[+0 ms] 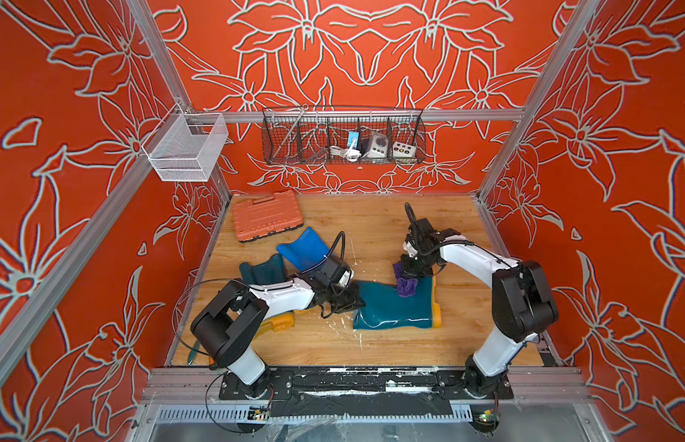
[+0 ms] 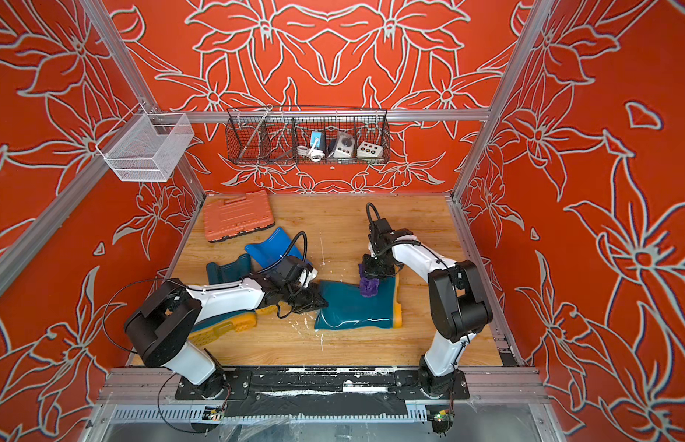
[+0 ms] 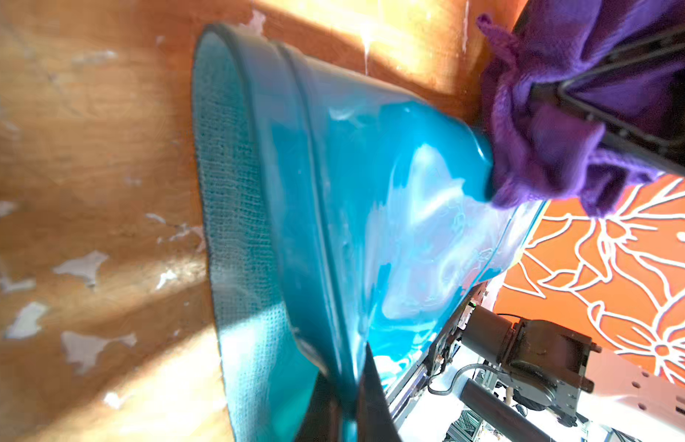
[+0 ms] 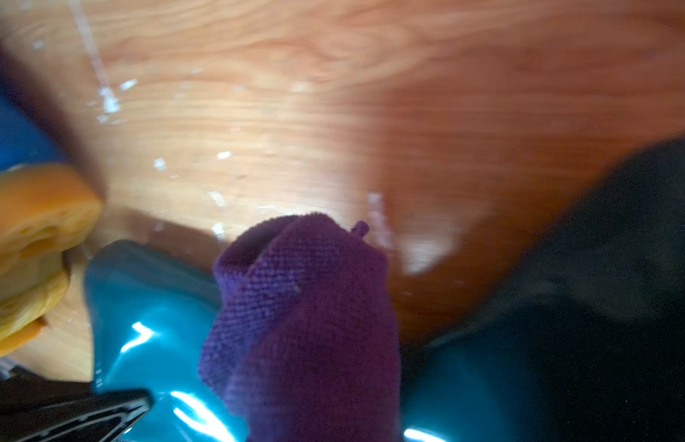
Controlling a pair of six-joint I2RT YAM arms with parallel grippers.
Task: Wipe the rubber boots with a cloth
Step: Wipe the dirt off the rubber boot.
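Note:
A dark teal rubber boot (image 1: 387, 312) (image 2: 350, 312) lies on its side mid-table, its yellow sole (image 1: 436, 306) pointing right. My left gripper (image 1: 357, 300) (image 3: 348, 409) is shut on the rim of its shaft opening (image 3: 234, 191). Pinched in my shut right gripper (image 1: 410, 272) (image 2: 372, 272), the bunched purple cloth (image 1: 406, 287) (image 3: 543, 145) (image 4: 306, 306) presses on the boot near the ankle; the cloth hides the jaws in the right wrist view. A second teal boot (image 1: 262, 269) lies partly under my left arm. The bright blue boot (image 1: 304, 248) lies behind it.
A flat orange tool case (image 1: 266, 216) sits at the back left of the wooden table (image 1: 371, 344). A black wire basket (image 1: 343, 137) and a white mesh basket (image 1: 186, 147) hang on the walls. White flecks dot the wood.

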